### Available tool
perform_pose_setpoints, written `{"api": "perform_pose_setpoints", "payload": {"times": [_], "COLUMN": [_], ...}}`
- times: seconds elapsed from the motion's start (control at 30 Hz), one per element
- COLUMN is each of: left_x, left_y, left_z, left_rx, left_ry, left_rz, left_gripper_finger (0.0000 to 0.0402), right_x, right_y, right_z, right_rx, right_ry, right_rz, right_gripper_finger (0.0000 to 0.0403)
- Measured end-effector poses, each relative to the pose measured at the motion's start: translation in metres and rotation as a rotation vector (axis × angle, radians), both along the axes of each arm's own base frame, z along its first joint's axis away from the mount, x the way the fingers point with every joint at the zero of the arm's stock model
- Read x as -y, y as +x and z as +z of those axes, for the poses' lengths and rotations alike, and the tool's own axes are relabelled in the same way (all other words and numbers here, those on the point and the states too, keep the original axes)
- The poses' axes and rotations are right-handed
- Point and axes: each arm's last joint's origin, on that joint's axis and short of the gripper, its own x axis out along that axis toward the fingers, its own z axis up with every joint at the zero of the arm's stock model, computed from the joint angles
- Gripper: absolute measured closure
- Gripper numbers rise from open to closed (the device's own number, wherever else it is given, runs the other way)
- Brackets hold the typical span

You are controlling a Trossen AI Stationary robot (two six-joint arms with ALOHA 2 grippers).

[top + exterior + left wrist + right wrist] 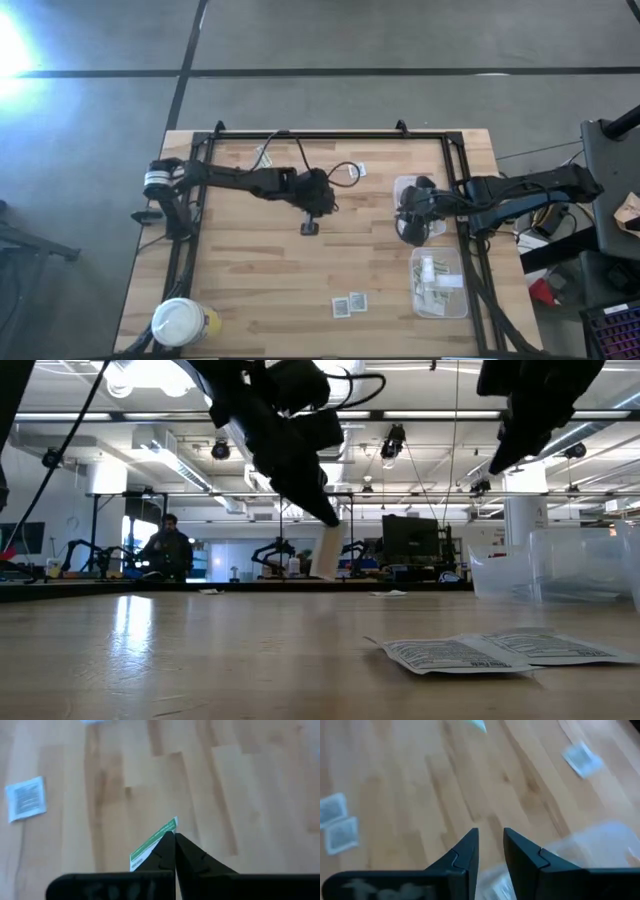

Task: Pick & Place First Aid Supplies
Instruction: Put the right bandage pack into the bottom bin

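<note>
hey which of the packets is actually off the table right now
The green-and-white strip, pinched in the shut left gripper above the table. The square white packets near the front edge lie flat on the wood.

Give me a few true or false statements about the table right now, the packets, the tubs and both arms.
1. The left gripper is shut on a green-and-white strip. True.
2. The right gripper holds a square packet. False: its jaws stand apart with nothing between them.
3. Two square white packets lie side by side on the table. True.
4. The near clear tub is empty. False: packets lie inside it.
5. The white-lidded jar stands beside the tubs. False: it is at the opposite near corner.
</note>
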Motion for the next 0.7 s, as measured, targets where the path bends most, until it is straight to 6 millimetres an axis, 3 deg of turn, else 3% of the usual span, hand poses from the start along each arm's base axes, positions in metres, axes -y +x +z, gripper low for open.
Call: {"api": "perform_pose_setpoints", "payload": {"times": [0.3, 0.7], "left_x": [0.028, 0.045], "left_y": [0.012, 0.028], "left_z": [0.014, 0.042], "left_rx": [0.167, 0.497], "left_ry": [-0.001, 0.007], "left_rz": [-0.062, -0.105], "left_gripper_finger": [0.0401, 0.0401], "right_x": [-0.015, -0.021], "right_y": [0.021, 0.045], "right_z": [-0.007, -0.017], "right_rx": [0.231, 0.25], "right_ry": [-0.13, -0.325], "right_rz": [0.239, 0.427], "right_gripper_finger": [0.031, 0.0235]}}
